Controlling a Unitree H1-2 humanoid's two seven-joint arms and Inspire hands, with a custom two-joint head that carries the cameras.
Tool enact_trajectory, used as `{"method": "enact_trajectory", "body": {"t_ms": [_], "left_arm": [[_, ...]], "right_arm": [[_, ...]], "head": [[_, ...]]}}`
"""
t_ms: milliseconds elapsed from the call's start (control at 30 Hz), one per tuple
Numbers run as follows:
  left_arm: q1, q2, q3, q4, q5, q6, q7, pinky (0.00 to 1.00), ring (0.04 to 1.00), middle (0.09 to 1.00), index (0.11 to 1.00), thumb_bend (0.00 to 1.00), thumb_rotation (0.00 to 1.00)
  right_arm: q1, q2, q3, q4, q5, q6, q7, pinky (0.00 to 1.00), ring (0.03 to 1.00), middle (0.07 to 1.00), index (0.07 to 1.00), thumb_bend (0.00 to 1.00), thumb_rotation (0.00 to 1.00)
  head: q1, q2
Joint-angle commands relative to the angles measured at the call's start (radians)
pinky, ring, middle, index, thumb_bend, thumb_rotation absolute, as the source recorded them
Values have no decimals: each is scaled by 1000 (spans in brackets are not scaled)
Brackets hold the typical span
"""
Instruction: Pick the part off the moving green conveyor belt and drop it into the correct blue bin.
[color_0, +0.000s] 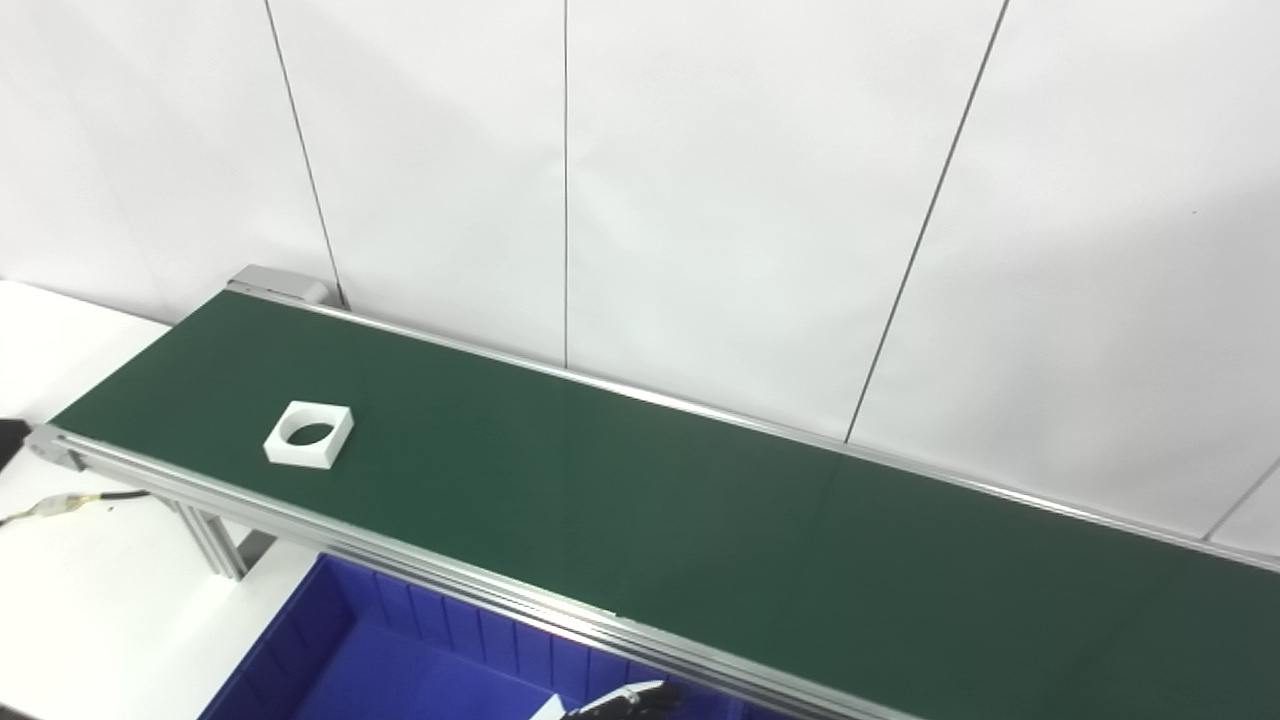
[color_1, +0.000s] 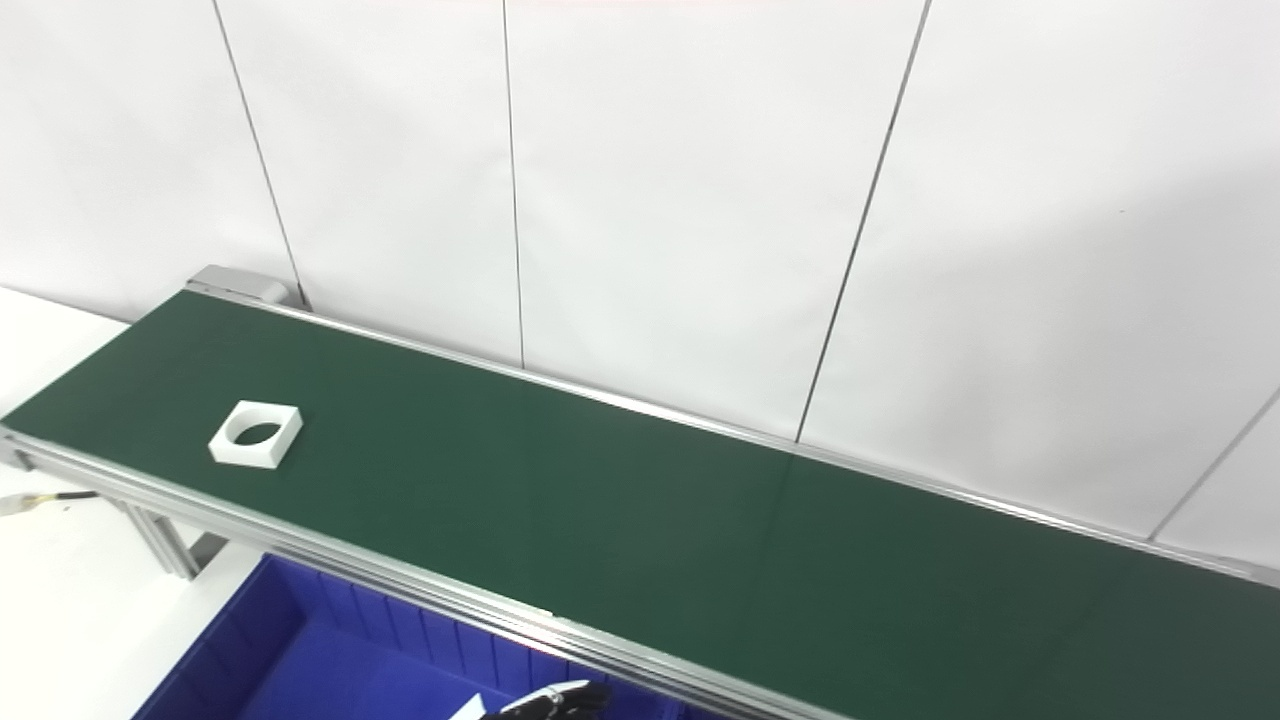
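Not yet picked: white square part w/ round hole (color_0: 309, 434) lying flat on green belt (color_0: 640, 500) near its left end, well apart from blue bin (color_0: 330, 640) below belt's near rail, w/ one hand (color_0: 625, 702) just showing over bin, grip & side unclear.

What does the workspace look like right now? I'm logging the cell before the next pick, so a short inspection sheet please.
Surface: green belt with metal side rails, bare apart from one part.
Job's things: white square part with a round hole lies flat near the belt's left end; blue bin sits below the near rail.
Clutter: a white scrap shows at the bottom edge over the bin, unclear what.
Hands: only dark fingertips show at the bottom edge; which hand, and whether open or shut, cannot be told.
Cables: one cable on the white table at left.
Surroundings: white panelled wall.
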Motion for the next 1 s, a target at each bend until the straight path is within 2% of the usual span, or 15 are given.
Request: {"method": "enact_trajectory", "body": {"t_ms": [0, 133, 333, 433, 600, 700, 800, 967], "left_arm": [[-16, -1, 1, -4, 0, -43, 17, 736, 829, 867, 859, 986, 180], [-21, -2, 2, 14, -7, -53, 19, 728, 828, 865, 851, 988, 180], [-28, 3, 6, 31, -14, -60, 14, 738, 835, 866, 851, 992, 188], [-31, 4, 7, 36, -12, -62, 16, 734, 829, 860, 848, 996, 194], [-35, 5, 9, 46, -18, -75, 15, 723, 824, 859, 847, 992, 197], [-37, 2, 13, 56, -18, -89, 21, 710, 817, 852, 842, 989, 192], [-39, -1, 21, 64, -32, -98, 20, 716, 815, 847, 839, 994, 180], [-40, -8, 39, 61, -75, -136, 21, 713, 807, 838, 833, 999, 183]], "right_arm": [[-6, 8, -9, -8, 19, -76, -3, 1000, 996, 1000, 1000, 829, 129], [-10, 13, -7, 9, -12, -88, -20, 1000, 1000, 996, 1000, 823, 94], [-18, 22, -11, 34, 3, -112, -18, 1000, 978, 1000, 1000, 818, 49], [-19, 23, -8, 35, -5, -113, -19, 1000, 998, 997, 1000, 813, 51], [-23, 25, -8, 35, -5, -110, -18, 1000, 1000, 993, 1000, 812, 43], [-25, 27, -7, 36, -3, -105, -16, 1000, 952, 998, 1000, 814, 32], [-32, 27, -4, 41, -15, -96, -16, 1000, 996, 1000, 1000, 818, 44], [-40, 30, -3, 38, -13, -76, -10, 1000, 1000, 1000, 1000, 820, 41]], "head": [[-1, 0], [-10, -14], [-11, -23], [-12, -27], [-13, -27], [-15, -25], [-24, -31], [-35, -32]]}}
